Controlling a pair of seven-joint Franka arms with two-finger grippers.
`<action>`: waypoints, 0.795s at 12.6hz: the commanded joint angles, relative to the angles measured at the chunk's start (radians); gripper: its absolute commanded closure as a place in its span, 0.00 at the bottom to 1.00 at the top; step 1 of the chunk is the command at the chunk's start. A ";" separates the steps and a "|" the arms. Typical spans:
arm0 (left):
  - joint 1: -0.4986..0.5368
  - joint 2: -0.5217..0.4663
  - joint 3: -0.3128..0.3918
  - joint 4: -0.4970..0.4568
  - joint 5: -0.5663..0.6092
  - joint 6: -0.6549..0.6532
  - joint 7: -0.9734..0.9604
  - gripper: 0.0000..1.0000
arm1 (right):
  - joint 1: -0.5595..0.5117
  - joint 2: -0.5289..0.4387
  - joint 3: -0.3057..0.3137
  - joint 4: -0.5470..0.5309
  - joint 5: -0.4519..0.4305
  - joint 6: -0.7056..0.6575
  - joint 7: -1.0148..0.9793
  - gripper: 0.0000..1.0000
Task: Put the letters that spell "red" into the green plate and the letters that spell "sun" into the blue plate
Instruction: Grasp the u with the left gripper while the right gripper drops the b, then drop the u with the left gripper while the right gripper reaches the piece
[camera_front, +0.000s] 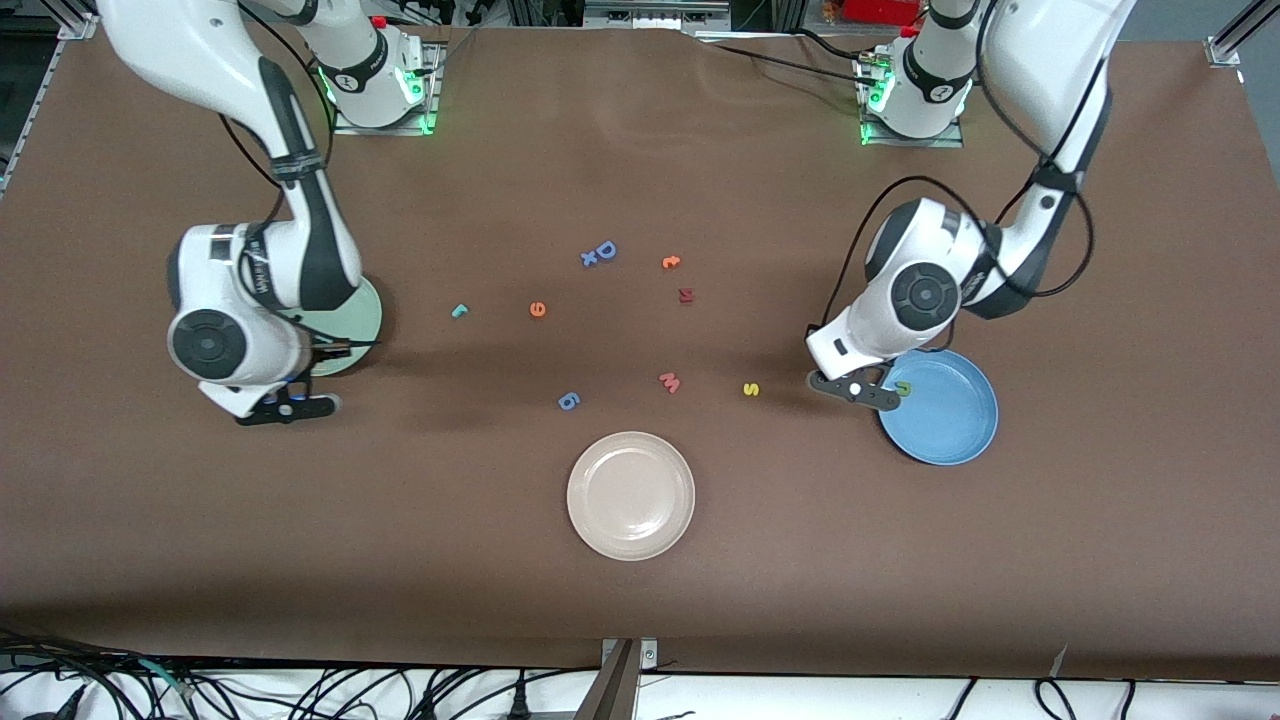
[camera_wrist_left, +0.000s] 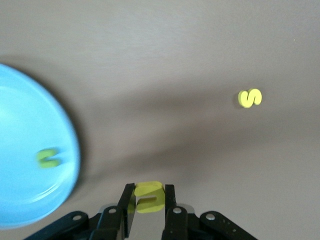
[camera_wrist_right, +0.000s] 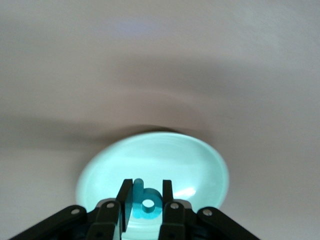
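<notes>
My left gripper (camera_wrist_left: 149, 189) is shut on a yellow "u"/"n" letter (camera_wrist_left: 149, 198), well above the table beside the blue plate (camera_wrist_left: 20, 120). A green "u"/"n" letter (camera_wrist_left: 49, 158) lies in that plate (camera_front: 950, 415). The yellow "s" (camera_front: 751, 389) lies on the table toward the middle from the left gripper (camera_front: 860, 392). My right gripper (camera_wrist_right: 147, 184) is shut on the teal "d" (camera_wrist_right: 147, 206), over the rim of the green plate (camera_wrist_right: 165, 160), which the right arm partly hides (camera_front: 362, 315). The teal "r" (camera_front: 459, 311) and the orange "e" (camera_front: 538, 309) lie mid-table.
A beige plate (camera_front: 630, 495) sits nearest the front camera. Loose on the table are a blue "D" (camera_front: 604, 250), a small orange letter (camera_front: 671, 262), a dark red letter (camera_front: 685, 295), a pink "w" (camera_front: 669, 382) and a blue "6" (camera_front: 568, 401).
</notes>
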 joint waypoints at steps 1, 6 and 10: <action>0.091 -0.025 -0.003 -0.002 0.012 -0.061 0.170 0.88 | -0.062 -0.025 -0.014 -0.144 0.048 0.136 -0.120 0.82; 0.202 0.017 0.003 -0.008 0.027 -0.020 0.384 0.81 | -0.075 0.015 -0.014 -0.179 0.141 0.150 -0.164 0.81; 0.223 0.034 0.002 -0.058 0.113 0.059 0.384 0.01 | -0.075 0.017 -0.014 -0.175 0.141 0.149 -0.163 0.20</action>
